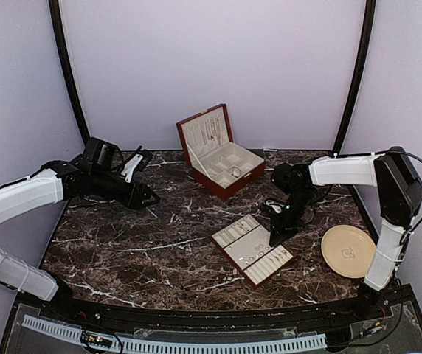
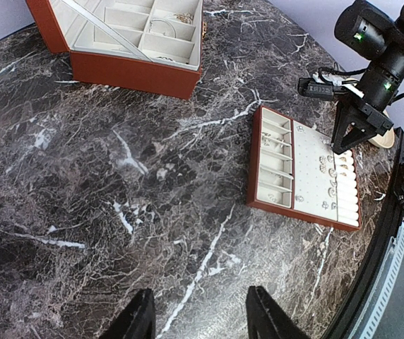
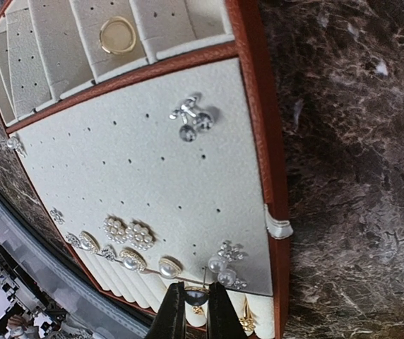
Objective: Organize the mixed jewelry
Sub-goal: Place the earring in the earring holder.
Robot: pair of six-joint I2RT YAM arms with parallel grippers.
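Observation:
The mixed jewelry shows best in the right wrist view. Pearl and crystal earrings (image 3: 193, 119) are pinned to the cream pad of a red-brown tray (image 3: 255, 106), and a gold ring (image 3: 117, 35) lies in one slot. My right gripper (image 3: 195, 311) is shut on a dark round earring (image 3: 195, 295) with a gold rim, its thin post pointing at the pad near a pearl pair (image 3: 223, 267). In the top view this gripper (image 1: 277, 237) hangs over the tray's (image 1: 229, 247) right end. My left gripper (image 2: 200, 314) is open over bare marble, well left of the tray (image 2: 253, 164).
An open red-brown jewelry box (image 1: 218, 151) with cream compartments stands at the back centre. A round beige plate (image 1: 348, 251) lies right of the tray. The left arm (image 1: 26, 195) reaches in along the left side. The table's front edge runs close below the tray.

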